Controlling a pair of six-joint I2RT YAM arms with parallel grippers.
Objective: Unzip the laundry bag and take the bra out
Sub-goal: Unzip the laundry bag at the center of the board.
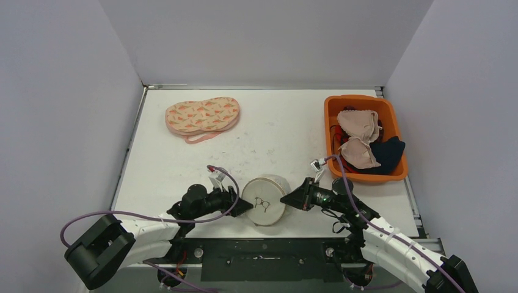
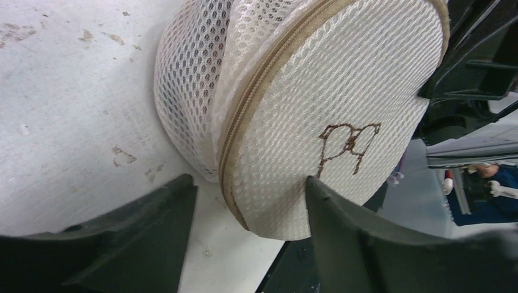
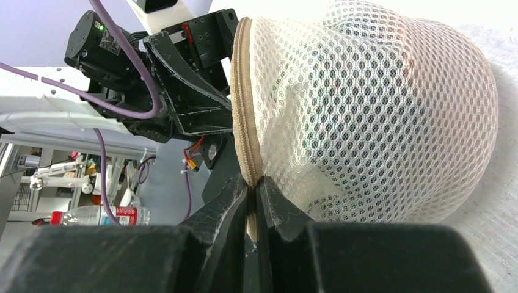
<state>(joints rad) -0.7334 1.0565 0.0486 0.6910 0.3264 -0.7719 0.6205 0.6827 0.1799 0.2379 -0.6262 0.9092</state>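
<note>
**Bag at the table's lip, zip closed**

The bag sits tilted, its round lid facing up, at the near rim of the table, between both arms. The right gripper is pressed together on the zip seam; I cannot tell if it has the pull tab. The left gripper is spread, straddling the bag's lower rim without squeezing it. The bra is probably the pale form behind the mesh.

Risks: a tug toward the arms could drag the bag off the edge. A pinch on cloth alone would slip or bunch the mesh.

Farther off lie a patterned pouch and an orange bin.
</note>
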